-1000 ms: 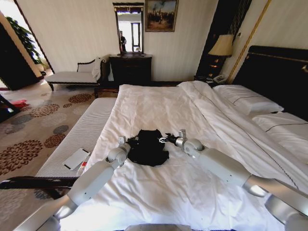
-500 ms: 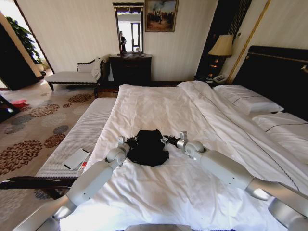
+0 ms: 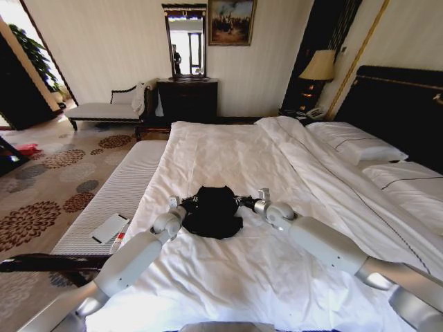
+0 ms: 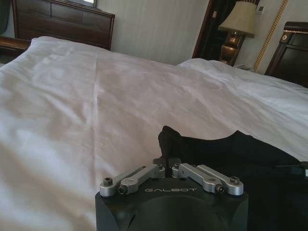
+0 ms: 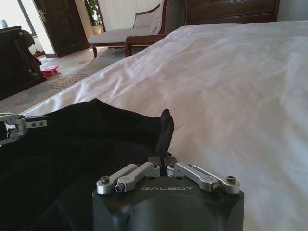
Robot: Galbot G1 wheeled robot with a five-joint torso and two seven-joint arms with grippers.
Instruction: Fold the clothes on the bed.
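From the head view, we are leaning over the bed (image 3: 228, 159), where the black T-shirt (image 3: 212, 211) is lying bunched in a small heap on the white duvet near the closest edge, well apart from the pillows (image 3: 356, 144). Our left hand (image 3: 185, 203) is pressing in at one side of the heap and our right hand (image 3: 243, 201) at the other, so we are working both edges at once. We are judging this to be a mid-fold step: both hands are pinching opposite edges of the shirt, and the next move is calling for lifting or drawing the cloth evenly so that it is not slipping from either pinch. From the left wrist view, our left hand (image 4: 166, 163) is closed, its jaws meeting on a raised tuft of the black T-shirt (image 4: 231, 154), with bare white bedding (image 4: 96, 96) stretching beyond. From the right wrist view, our right hand (image 5: 163, 161) is likewise clamped on an upright flap of the black T-shirt (image 5: 82, 144), and the left hand (image 5: 38, 124) is showing at the far edge of the cloth. We are seeing no containers here; the bed alone is carrying the shirt.
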